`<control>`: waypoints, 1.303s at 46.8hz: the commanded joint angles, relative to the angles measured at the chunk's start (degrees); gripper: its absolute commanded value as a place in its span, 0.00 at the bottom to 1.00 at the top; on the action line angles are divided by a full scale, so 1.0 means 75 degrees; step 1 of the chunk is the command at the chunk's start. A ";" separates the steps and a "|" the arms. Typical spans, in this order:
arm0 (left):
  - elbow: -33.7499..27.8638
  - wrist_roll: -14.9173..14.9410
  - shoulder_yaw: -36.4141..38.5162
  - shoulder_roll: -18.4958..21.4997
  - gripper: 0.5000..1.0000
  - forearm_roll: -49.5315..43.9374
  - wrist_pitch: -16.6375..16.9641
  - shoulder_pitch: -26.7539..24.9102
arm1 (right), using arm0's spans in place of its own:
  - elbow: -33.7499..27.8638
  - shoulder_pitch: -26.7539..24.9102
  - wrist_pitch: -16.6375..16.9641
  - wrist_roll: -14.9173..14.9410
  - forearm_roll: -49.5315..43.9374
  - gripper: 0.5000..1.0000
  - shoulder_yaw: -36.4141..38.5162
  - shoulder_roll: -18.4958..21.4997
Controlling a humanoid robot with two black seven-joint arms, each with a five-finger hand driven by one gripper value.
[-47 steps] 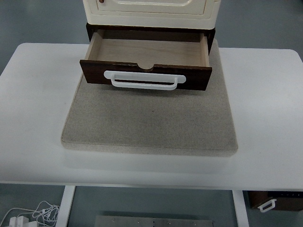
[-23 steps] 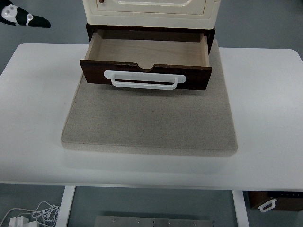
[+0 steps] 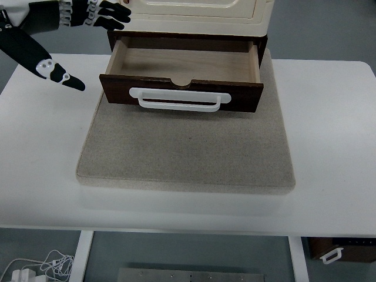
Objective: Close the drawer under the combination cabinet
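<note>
While the drawer stands fully out, the left hand, fingers spread and empty, should press squarely on its front near the handle.

- The robot's black left hand is up at the far left, fingers spread and holding nothing, thumb pointing down towards the white table.
- Just right of its fingertips stands the cream cabinet.
- Right of and below the hand, the dark brown wooden drawer with a white handle stands open, over a grey felt mat.
</note>
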 commanded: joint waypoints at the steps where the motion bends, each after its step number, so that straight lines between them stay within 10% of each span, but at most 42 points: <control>1: -0.0060 0.0435 0.0050 -0.0256 1.00 0.0010 0.0003 -0.0103 | 0.0010 0.0000 -0.0006 -0.0004 0.0000 0.90 0.0000 0.0000; 36: -0.0236 0.3307 0.0459 -0.1124 1.00 -0.0236 0.0003 -0.1439 | -0.0002 0.0000 0.0006 0.0007 0.0000 0.90 0.0000 0.0000; 61: 0.1123 0.3636 0.0624 -0.2307 1.00 -0.1711 0.0003 -0.2376 | -0.0002 0.0000 -0.0006 0.0007 0.0000 0.90 0.0000 0.0000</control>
